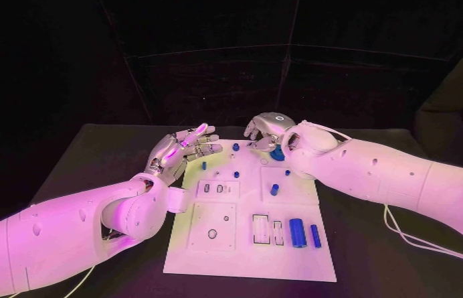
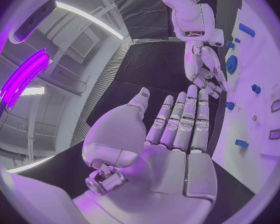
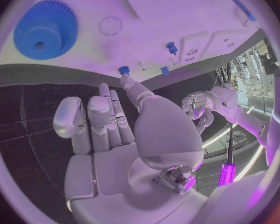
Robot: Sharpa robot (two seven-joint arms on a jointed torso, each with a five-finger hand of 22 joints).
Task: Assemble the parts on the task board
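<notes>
left hand [image 1: 183, 149] spread, holding nothing | right hand [image 1: 267, 128] empty too, hovering over blue gear [image 1: 278, 154] | might nudge gear off task board [image 1: 251, 258] if grab's sloppy

Lab, black-draped table [image 1: 116, 144], ceiling light strips [image 2: 84, 15]

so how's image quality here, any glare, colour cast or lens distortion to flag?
Head view: magenta light washes the task board and both arms, background black, small parts still legible. Left wrist view: strong fisheye bending, bright purple lamp glare beside the left hand. Right wrist view: the board's edge curves, the blue gear is sharp, and the right hand looms large.
</notes>
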